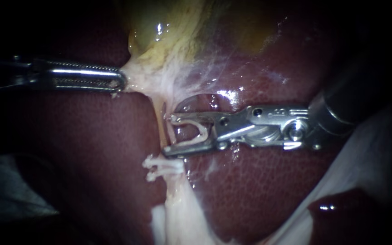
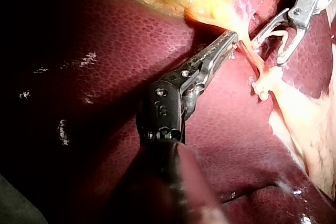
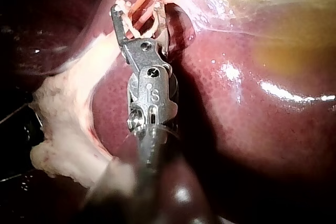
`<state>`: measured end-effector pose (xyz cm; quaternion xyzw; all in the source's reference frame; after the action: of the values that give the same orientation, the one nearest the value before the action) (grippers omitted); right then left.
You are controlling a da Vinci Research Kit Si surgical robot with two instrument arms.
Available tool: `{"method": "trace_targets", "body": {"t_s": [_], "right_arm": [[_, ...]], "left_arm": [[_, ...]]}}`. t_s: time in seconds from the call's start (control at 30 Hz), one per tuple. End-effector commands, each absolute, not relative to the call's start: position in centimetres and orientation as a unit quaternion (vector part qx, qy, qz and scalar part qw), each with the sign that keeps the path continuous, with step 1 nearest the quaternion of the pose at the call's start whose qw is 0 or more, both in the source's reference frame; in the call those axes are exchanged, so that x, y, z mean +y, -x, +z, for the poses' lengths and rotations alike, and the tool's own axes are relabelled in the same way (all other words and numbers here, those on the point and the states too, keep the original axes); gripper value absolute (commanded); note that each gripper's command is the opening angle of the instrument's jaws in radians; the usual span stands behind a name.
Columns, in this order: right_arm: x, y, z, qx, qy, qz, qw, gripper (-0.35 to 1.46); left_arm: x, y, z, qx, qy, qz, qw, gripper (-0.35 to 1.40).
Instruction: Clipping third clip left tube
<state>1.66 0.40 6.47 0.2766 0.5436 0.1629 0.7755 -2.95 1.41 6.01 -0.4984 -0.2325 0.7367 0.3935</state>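
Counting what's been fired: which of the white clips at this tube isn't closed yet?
The clip held between my right instrument's wide-standing jaws: it forms an open V around the tube. The two clips below it are pressed flat across the tube.

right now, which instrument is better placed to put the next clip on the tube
Right. The right instrument carries an open clip already at the tube, between the gallbladder and two seated clips. The left instrument is occupied, holding tissue taut.

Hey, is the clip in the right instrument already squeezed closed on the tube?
No, the clip in the right instrument gapes open, its legs wide apart at the tube.
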Motion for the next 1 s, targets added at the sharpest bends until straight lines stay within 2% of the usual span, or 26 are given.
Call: {"method": "trace_targets", "body": {"t_s": [0.03, 0.27, 0.43, 1.0], "right_arm": [[0.41, -1.64, 6.44, 0.544, -0.278, 0.163, 0.775, 0.49], [0.39, -1.67, 6.27, 0.549, -0.288, 0.157, 0.769, 0.48], [0.39, -1.76, 6.27, 0.556, -0.298, 0.156, 0.76, 0.48], [0.44, -1.85, 6.77, 0.541, -0.317, 0.184, 0.757, 0.48]], "left_arm": [[1.41, 2.95, 6.01, -0.233, 0.498, 0.737, 0.393, -0.35], [1.41, 2.95, 6.01, -0.232, 0.498, 0.737, 0.393, -0.35], [1.41, 2.96, 6.01, -0.232, 0.498, 0.737, 0.394, -0.35], [1.41, 2.97, 6.01, -0.232, 0.498, 0.737, 0.394, -0.35]]}}
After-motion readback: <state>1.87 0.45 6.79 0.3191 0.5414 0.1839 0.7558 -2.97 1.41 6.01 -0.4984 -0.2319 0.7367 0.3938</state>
